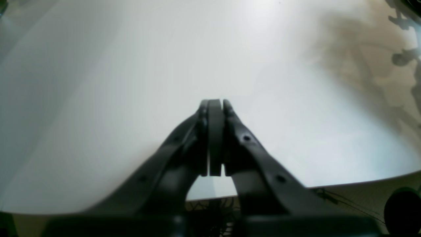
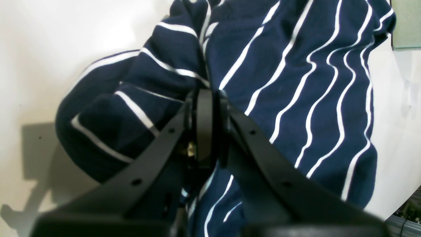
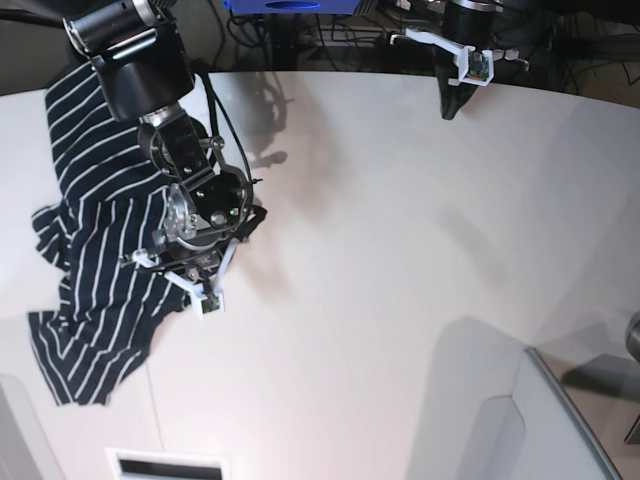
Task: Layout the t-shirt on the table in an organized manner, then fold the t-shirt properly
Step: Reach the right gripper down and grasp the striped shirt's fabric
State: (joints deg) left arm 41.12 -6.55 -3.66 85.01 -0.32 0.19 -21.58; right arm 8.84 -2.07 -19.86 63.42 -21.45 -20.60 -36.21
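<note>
Right hand (image 2: 205, 98): jaws drawn together over a raised ridge of the t-shirt (image 2: 296, 82). The wrist view shows fabric gathered at the fingertips, which appear clamped on a fold, though the contact itself is hidden by the fingers. In the base view this hand (image 3: 185, 265) sits at the shirt's edge nearest the worktop's middle.

Left hand (image 1: 215, 103): jaws pressed together, holding nothing. It hangs over bare worktop (image 1: 98, 98), well apart from the t-shirt. In the base view it (image 3: 452, 108) is at the far edge of the worktop, on the side opposite the shirt.

T-shirt (image 3: 100, 270): lies on the worktop (image 3: 400, 300) beneath and beyond the right hand, reaching from the far edge towards the near edge. It is crumpled, with bunched folds and an irregular outline. Neither sleeves nor collar can be clearly made out.

Progress, as judged: early. The layout step is not complete; the garment is not spread flat, squared or centred. No fold is yet made. Remaining: draw the shirt onto open worktop, flatten it, locate sleeves and hem, then fold. The left hand is not yet engaged.
</note>
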